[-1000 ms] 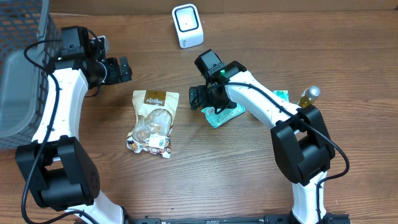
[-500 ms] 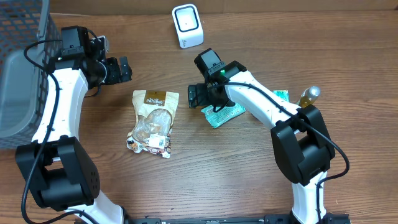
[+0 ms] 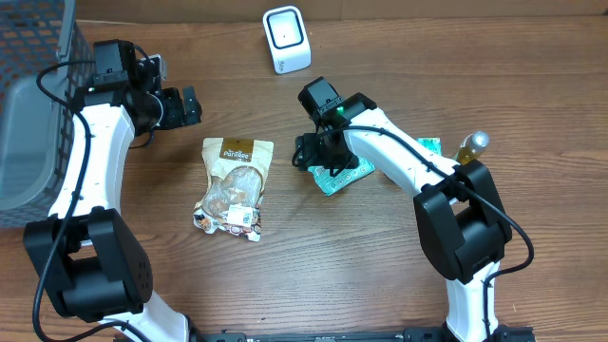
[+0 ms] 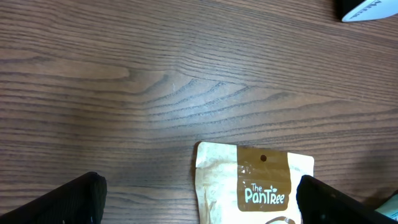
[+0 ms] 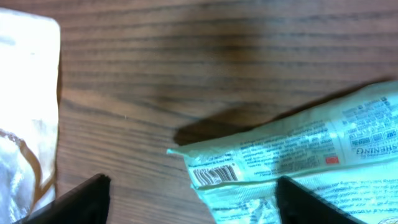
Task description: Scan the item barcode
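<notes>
Wood-grain counter (image 3: 178,217) carries everything here. Nearest the arm bases lies a tan-and-clear snack pouch (image 3: 233,185), flat, its brown header reading "The PanTree" at the far end.

Just to its right, apart from it, lies the green packet (image 3: 344,175), flat and slanted, printed side up. The right wrist view shows its barcode (image 5: 214,176) close to the packet's left corner. The right claw (image 3: 318,154) sits over that left end. Its fingers (image 5: 78,200) stand apart, one over bare wood and the other over the packet, with the barcode corner between them. They are not closed on anything. Whether a fingertip touches the wrapper I cannot tell.

An amber bottle (image 3: 472,144) with a silver cap stands at the right, near the packet's other end.

Farther back on the left, the left claw (image 3: 188,106) hangs wide open and empty above bare wood beyond the pouch's header. A grey basket (image 3: 28,123) fills the left edge. A white scanner (image 3: 286,39) stands farthest away, well apart from the packet.
</notes>
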